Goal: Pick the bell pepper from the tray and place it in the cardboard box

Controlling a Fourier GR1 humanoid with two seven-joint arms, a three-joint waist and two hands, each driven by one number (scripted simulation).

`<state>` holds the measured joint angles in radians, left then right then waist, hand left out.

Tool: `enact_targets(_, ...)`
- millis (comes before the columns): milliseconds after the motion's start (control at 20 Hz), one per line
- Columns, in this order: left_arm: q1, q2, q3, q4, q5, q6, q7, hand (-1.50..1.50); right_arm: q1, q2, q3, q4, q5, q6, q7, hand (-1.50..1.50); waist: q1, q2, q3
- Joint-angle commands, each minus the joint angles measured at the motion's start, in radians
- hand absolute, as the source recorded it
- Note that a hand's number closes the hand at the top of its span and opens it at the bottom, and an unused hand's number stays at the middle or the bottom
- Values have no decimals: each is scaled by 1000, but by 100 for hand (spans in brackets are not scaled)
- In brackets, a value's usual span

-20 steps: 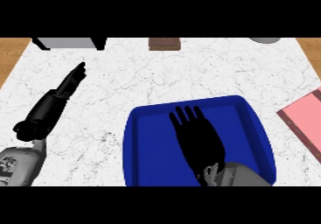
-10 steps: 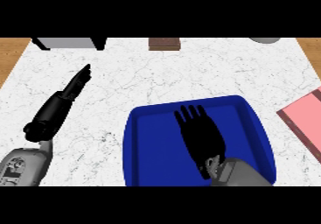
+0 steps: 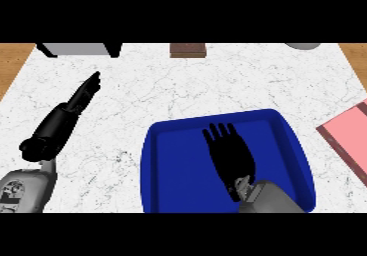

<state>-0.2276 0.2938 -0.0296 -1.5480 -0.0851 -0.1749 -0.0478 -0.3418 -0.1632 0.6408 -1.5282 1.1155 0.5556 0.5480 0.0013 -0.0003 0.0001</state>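
A blue tray (image 3: 165,170) lies on the white marble counter, right of the middle and near the front. My right hand (image 3: 232,157) is flat over the tray's centre, open, fingers straight and pointing away from me. No bell pepper shows; the hand hides whatever lies beneath it. A pink, flat box-like thing (image 3: 354,139) is cut off by the right edge. My left hand (image 3: 82,94) is stretched out over the bare counter at the left, open, its fingers straight and pointing up and to the right, holding nothing.
Along the far edge stand a grey block (image 3: 77,49), a small brown object (image 3: 189,49) and a grey round item (image 3: 302,45). Wooden strips border the counter at both sides.
Hardly anything differs. The left arm has swayed a little to the right and back, and the right hand stays flat over the tray.
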Motion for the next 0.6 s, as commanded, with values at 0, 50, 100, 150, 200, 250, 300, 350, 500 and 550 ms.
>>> enact_targets(0,-24,-15,17,43,-22,-14,-24,0,-9,-19,-49,67,52,-44,-64,-150,-1,1,0)
enact_targets(50,-2,-4,45,51,11,-49,-44,0,11,3,-44,23,60,-1,-37,-150,-1,0,0)
enact_targets(100,45,-7,26,-60,9,-43,10,0,8,5,-52,123,71,-79,-73,-150,4,0,0)
enact_targets(150,7,-51,1,74,-49,8,-71,0,-48,-19,-105,163,49,-98,-131,-150,1,2,0)
enact_targets(200,17,-53,-10,-15,-60,-4,-12,0,32,4,-67,45,75,-17,-75,-150,-1,0,0)
enact_targets(250,58,-14,36,-35,-27,-39,-31,0,70,3,-57,4,69,-13,-76,-150,0,-1,0)
enact_targets(300,57,-47,5,-17,-56,-12,-56,0,1,57,-71,191,85,-94,-105,-150,3,1,0)
enact_targets(350,-4,-30,36,-3,-33,-36,-12,0,45,-31,-110,89,61,-51,-151,-150,-2,0,0)
enact_targets(500,29,-52,17,-8,-77,-22,-19,0,90,-5,-54,45,108,-65,-165,150,-2,0,0)
enact_targets(550,-13,-14,60,29,-20,-68,-39,0,3,-24,-56,210,107,-149,-270,150,3,2,0)
